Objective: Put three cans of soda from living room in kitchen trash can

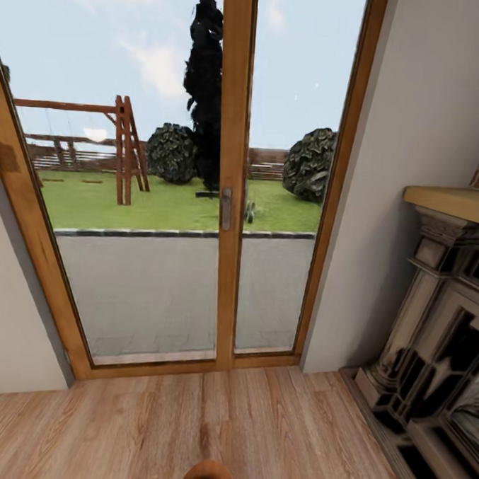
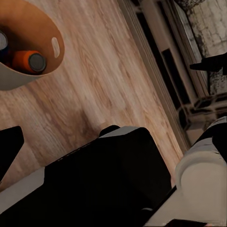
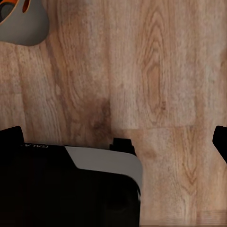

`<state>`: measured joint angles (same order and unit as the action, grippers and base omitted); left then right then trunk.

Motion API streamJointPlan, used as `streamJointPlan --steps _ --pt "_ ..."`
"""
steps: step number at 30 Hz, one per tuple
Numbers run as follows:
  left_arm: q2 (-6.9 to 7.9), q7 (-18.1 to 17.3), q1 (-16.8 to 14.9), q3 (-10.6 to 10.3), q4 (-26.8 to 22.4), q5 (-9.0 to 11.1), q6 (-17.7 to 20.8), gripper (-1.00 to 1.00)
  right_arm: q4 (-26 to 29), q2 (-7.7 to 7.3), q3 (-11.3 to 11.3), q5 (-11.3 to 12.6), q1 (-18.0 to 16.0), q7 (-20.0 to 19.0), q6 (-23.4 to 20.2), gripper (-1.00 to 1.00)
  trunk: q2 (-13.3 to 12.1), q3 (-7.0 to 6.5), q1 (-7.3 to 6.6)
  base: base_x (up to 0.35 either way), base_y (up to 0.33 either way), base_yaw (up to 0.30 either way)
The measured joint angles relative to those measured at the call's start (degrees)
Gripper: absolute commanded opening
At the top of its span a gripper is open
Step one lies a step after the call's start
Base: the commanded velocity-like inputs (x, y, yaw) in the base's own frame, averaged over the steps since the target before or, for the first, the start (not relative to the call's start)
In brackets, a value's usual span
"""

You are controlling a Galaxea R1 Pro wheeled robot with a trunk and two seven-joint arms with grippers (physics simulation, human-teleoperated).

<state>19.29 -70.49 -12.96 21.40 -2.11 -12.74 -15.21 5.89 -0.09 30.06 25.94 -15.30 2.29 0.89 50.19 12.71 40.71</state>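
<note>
I can't tell how either pincer stands. Below my left wrist the grey tapered bucket with copper-brown inside (image 2: 28, 52) holds an orange soda can (image 2: 28, 60) on the wooden plank floor (image 2: 109, 80), near the ornate fireplace (image 1: 439, 330) and wood-framed glass doors (image 1: 232, 182).

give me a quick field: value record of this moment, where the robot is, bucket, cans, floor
room: living room, facing the wood-framed glass doors, fireplace at the head view's right
floor: wood planks
bucket: grey outside, copper inside, on the floor; rim at the head view's bottom edge
cans in bucket: one orange can lying inside, a blue one at the picture's edge; third not visible
outside: lawn, swing frame, bushes
grippers: state cannot be told
</note>
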Motion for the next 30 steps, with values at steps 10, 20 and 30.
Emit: streamJointPlan --steps 10,20,30 --pt "-0.12 0.33 0.80 0.14 0.00 -0.52 0.04 1.00 0.00 0.00 0.00 -0.01 1.09 0.00 0.07 1.00 0.00 -0.95 0.00 0.000 0.000 0.000" --pt "-0.13 0.35 0.88 0.14 0.00 -0.60 0.06 1.00 0.00 0.00 0.00 -0.01 2.14 0.00 0.25 1.00 0.00 -1.89 0.00 0.000 0.000 0.000" --pt "-0.14 0.35 0.88 0.14 0.00 -0.58 0.07 1.00 0.00 0.04 0.00 -0.02 2.31 0.06 0.26 1.00 0.00 -2.80 0.00 0.000 0.000 0.000"
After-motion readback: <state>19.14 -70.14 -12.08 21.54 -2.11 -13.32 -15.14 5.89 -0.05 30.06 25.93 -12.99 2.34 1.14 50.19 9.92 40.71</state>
